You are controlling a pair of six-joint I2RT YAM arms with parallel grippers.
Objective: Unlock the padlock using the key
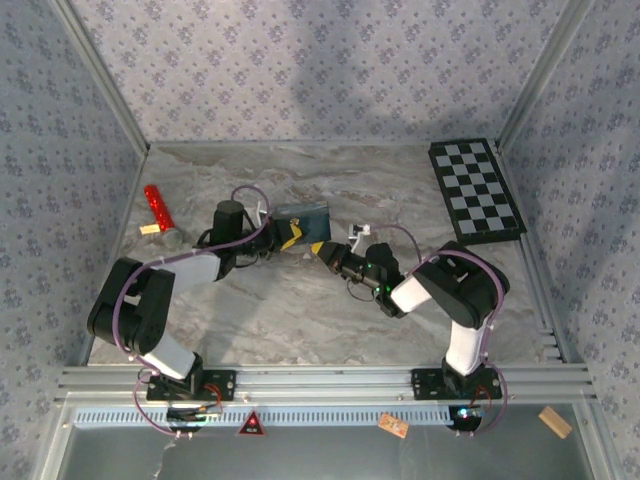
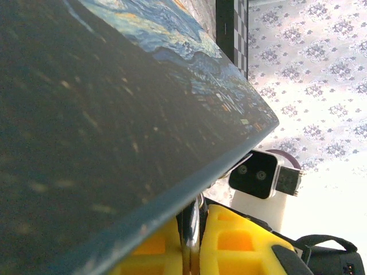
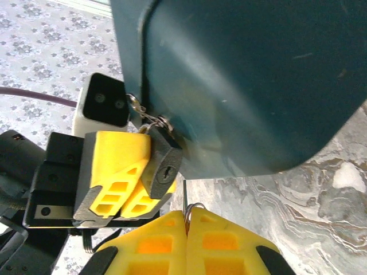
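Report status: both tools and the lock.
Left tool shut on padlock, which hangs on blue case. Right tool shut on key, tip just below padlock, not inserted. Nothing between them.

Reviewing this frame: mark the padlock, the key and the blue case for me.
padlock [image 3: 162, 162]: right wrist view, on its dark body just above the keyhole.
key [image 3: 184, 197]: right wrist view, on the bare thin blade.
blue case [image 3: 246, 74]: right wrist view, on its broad flat side.
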